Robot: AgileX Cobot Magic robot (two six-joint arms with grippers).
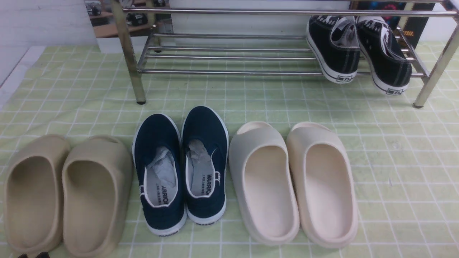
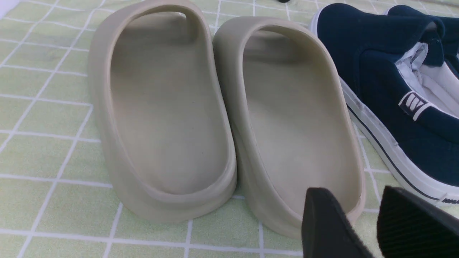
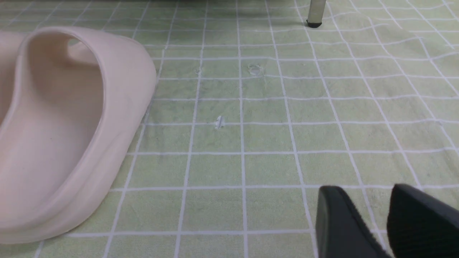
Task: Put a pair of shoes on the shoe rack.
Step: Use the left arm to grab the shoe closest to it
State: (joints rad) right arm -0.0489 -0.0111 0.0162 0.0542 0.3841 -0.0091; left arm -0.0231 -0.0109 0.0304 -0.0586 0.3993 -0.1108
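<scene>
Directly before the released left hand (image 2: 353, 195) lie beige foam slides (image 2: 161, 107), navy-blue canvas slip-on shoes (image 2: 387, 71) just beside; a cream foam slide (image 3: 64, 125) flanks the released right hand (image 3: 367, 190).

left gripper (image 2: 358, 200): only 2 fingertips in frame, rest cut by bottom edge. right gripper (image 3: 369, 199): same.
2 dark slivers (image 1: 34, 255) at the front view's bottom edge, far left of the navy pair (image 1: 181, 168): too little to ID.
navy pair: paper stuffing (image 1: 163, 163) hides the toe interiors, fine print under WARRIOR unreadable. Left wrist view: near shoe (image 2: 387, 118) cut by right edge, the other mostly hidden behind it.
shoe rack (image 1: 229, 71) behind the pair: top cut off. Right wrist view shows just 1 rack leg (image 3: 315, 14).
black sneakers (image 1: 358, 53), behind-right of the pair: toes hidden by the upper bar, heel labels too small.
cream slide (image 3: 71, 143), right of the pair: cut by frame edge in right wrist view.
</scene>
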